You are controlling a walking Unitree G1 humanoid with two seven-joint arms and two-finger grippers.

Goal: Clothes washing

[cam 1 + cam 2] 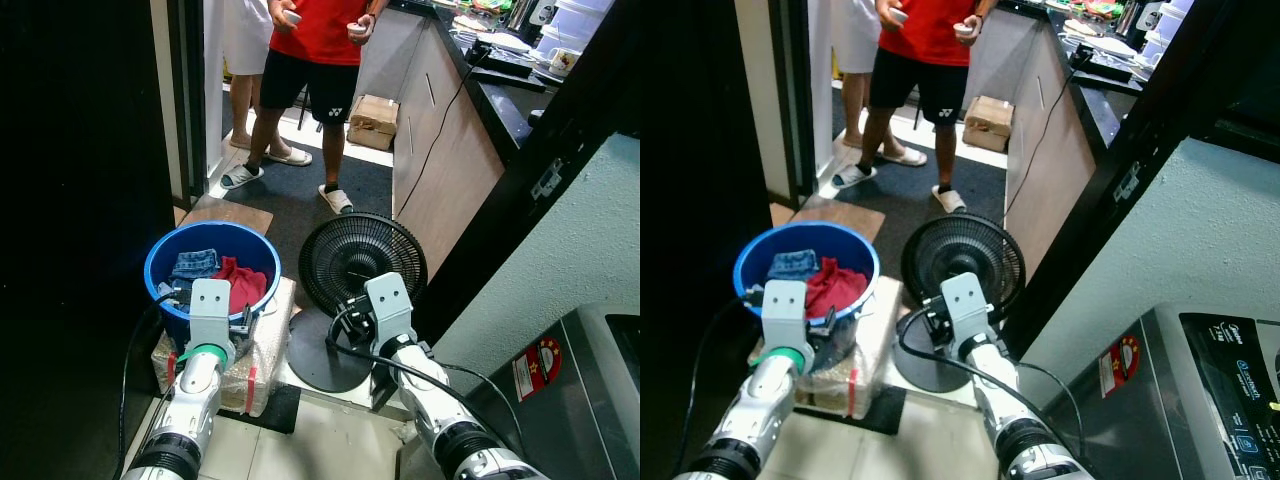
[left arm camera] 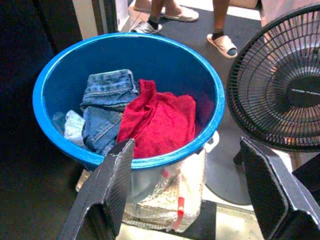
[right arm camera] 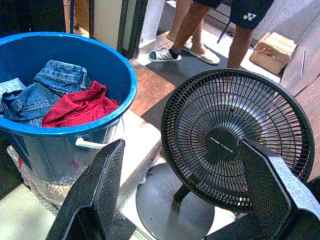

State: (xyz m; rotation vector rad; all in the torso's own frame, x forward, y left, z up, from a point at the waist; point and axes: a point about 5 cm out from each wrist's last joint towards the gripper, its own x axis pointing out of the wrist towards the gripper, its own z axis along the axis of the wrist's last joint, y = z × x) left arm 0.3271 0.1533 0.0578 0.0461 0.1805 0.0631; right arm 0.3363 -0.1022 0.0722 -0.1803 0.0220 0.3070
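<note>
- Clothes: a red garment (image 2: pixel 159 120) and folded blue denim (image 2: pixel 105 105) lie loose in the blue tub (image 1: pixel 160 262), the red piece draped partly over the denim toward the near rim, so it looks the easier first pick.
- The tub stands raised on a plastic-wrapped block (image 1: pixel 262 352) on the floor, which brings its rim up near the height of the arms.
- Left gripper (image 2: pixel 190 195): its two black fingers are spread wide with nothing between them, held just short of the tub's near rim and aimed over it at the red garment; this reads as the approach before a reach down into the tub.
- Right gripper (image 3: pixel 182 197): also spread wide and empty, facing the black floor fan (image 1: pixel 362 262) that stands just beside the tub; it appears to be waiting.
- Washing machine (image 1: pixel 1200 390): its grey lid and control panel sit at the robot's right, the likely destination, so a turn toward it would follow any pick.
- A person in a red shirt (image 1: pixel 322 30) stands well apart in the passage beyond, next to the dark tabletop (image 1: pixel 505 95).
</note>
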